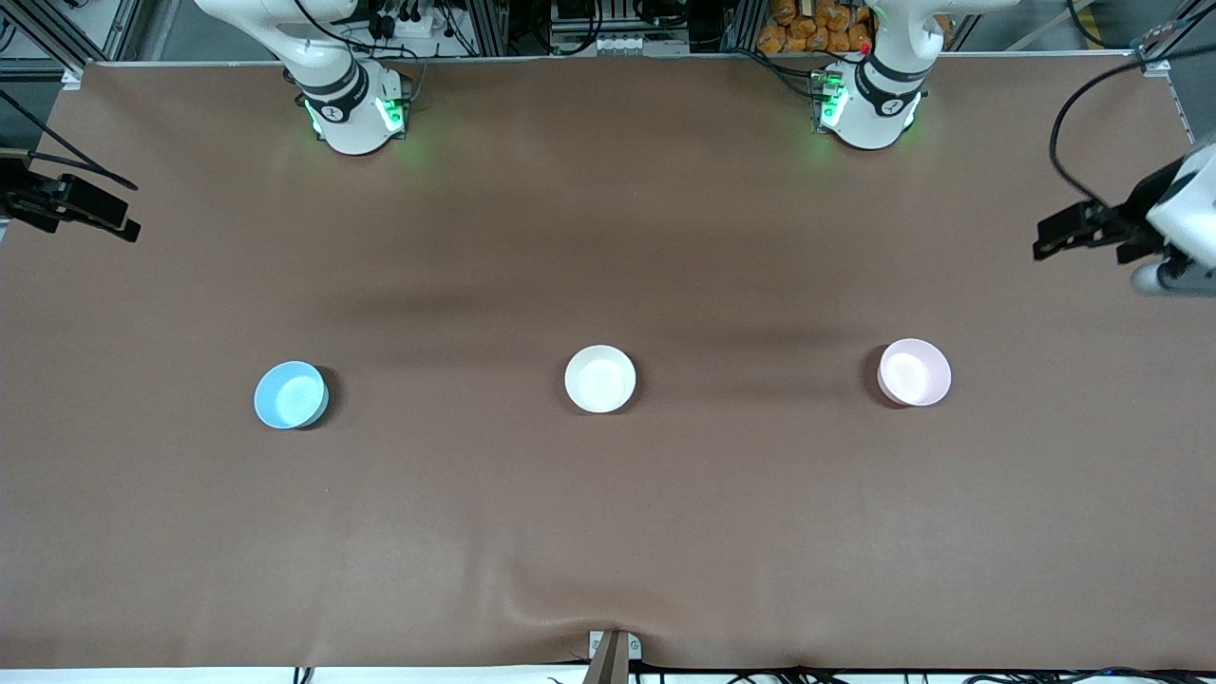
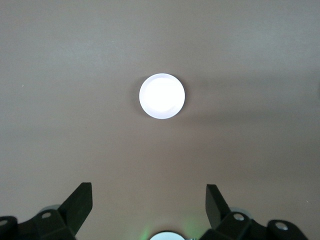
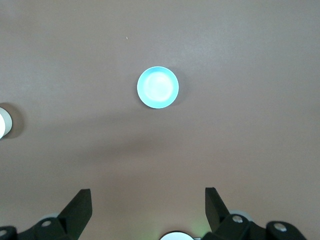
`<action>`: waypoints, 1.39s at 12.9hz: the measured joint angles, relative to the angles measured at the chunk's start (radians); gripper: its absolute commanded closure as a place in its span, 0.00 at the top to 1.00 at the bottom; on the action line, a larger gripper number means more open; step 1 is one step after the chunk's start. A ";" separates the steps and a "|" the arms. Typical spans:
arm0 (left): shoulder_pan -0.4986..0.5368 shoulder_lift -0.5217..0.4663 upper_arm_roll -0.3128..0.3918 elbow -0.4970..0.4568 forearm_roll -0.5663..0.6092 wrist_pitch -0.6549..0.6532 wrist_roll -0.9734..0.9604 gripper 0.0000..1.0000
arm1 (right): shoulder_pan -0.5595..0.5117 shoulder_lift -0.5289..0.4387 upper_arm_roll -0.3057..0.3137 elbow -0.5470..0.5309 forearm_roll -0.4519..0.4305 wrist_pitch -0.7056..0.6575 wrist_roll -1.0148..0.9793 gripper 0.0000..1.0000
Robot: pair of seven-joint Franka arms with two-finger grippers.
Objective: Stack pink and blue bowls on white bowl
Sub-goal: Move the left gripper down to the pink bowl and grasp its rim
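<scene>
Three bowls are sitting in a row across the middle of the counter [image 1: 608, 532], well apart. The white bowl [image 1: 600, 379] is lying in the centre, the blue bowl [image 1: 291, 394] toward the right arm's end, and the pink bowl [image 1: 914, 372] toward the left arm's end.

The left claw [image 2: 149, 200] is hanging high over the counter's edge at its own end, fingers spread and empty. The right claw [image 3: 148, 200] is doing the same at its end.

Nothing is being stacked yet. For a good first step, I think one claw should be coming straight down over the rim of its nearest bowl, pinching one wall gently, because light plastic is probably slipping easily.
</scene>
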 measured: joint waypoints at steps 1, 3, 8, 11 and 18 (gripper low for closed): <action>0.002 0.006 0.000 -0.033 0.000 0.041 0.000 1.00 | 0.000 0.000 0.000 0.000 0.000 0.000 0.000 1.00; 0.002 0.020 0.001 -0.096 0.000 0.117 0.000 1.00 | 0.000 0.000 0.000 0.000 0.000 0.000 0.000 1.00; 0.002 0.051 -0.001 -0.287 0.000 0.368 0.001 1.00 | 0.000 0.000 0.000 0.000 0.000 0.000 0.000 1.00; 0.002 0.082 0.000 -0.408 0.000 0.533 0.022 1.00 | 0.000 0.000 0.000 0.000 0.000 0.000 0.000 1.00; 0.050 0.259 0.002 -0.429 0.008 0.744 0.174 0.72 | 0.000 0.000 0.000 0.000 0.000 -0.001 0.001 1.00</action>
